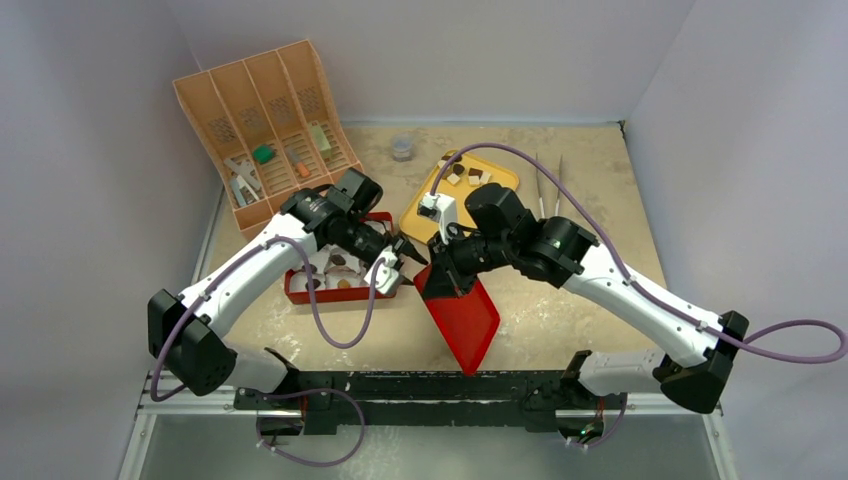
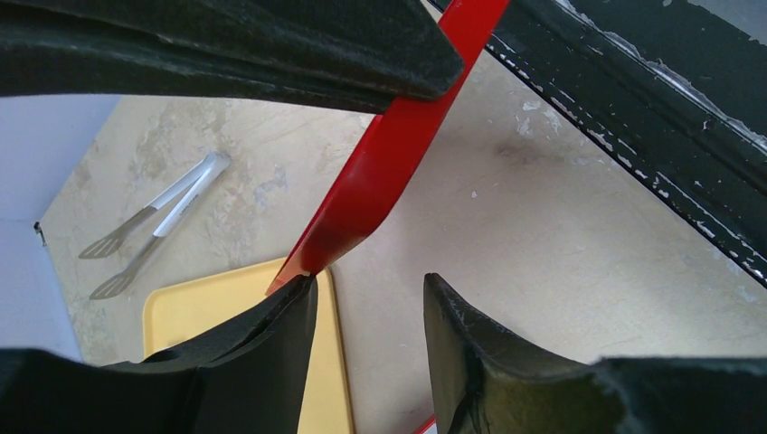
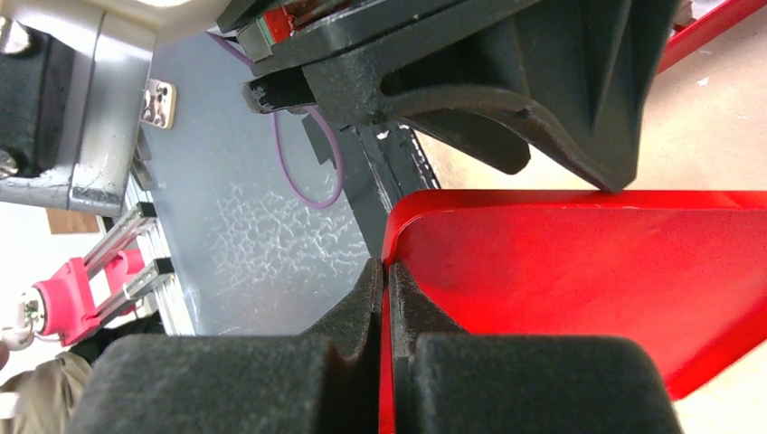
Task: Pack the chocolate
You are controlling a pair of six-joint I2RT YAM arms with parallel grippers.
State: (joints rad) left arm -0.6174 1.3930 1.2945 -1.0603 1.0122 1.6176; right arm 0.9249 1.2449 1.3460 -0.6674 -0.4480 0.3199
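Chocolate pieces (image 1: pixel 338 261) sit in paper cups inside a red box (image 1: pixel 300 290) at centre left. More chocolate (image 1: pixel 474 176) lies on the yellow tray (image 1: pixel 423 222) behind. My right gripper (image 3: pixel 386 271) is shut on the rim of the box's red lid (image 3: pixel 579 280), which hangs tilted over the table (image 1: pixel 462 315). My left gripper (image 2: pixel 371 294) is open with nothing between its jaws. It hovers at the lid's upper corner (image 2: pixel 380 172), and the lid's edge meets the tip of one finger (image 2: pixel 289 316).
An orange divided organizer (image 1: pixel 265 110) with small items leans at the back left. Metal tongs (image 1: pixel 548 185) lie right of the yellow tray, also seen in the left wrist view as tongs (image 2: pixel 154 221). A small cup (image 1: pixel 402 148) stands at the back.
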